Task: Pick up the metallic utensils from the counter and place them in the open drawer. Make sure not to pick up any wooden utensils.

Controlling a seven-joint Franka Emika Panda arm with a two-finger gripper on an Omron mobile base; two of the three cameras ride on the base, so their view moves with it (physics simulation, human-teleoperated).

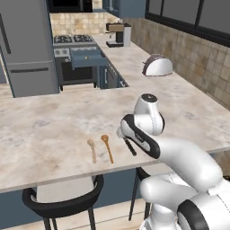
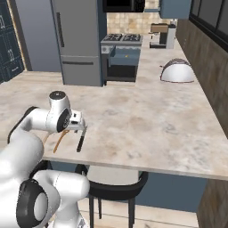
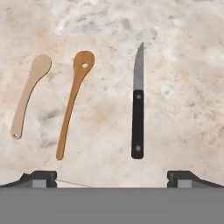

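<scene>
Hand view: claw [image 3: 111,177] spread wide, empty, above black-handled knife [image 3: 138,109] on counter [image 3: 183,65].

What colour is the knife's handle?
Black, with a grey metal blade; the knife shows best in the hand view.

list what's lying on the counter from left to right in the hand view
pale tan wooden spoon → orange-brown wooden spoon with a hole in its bowl → black-handled knife, its blade pointing to the top of the picture
</scene>
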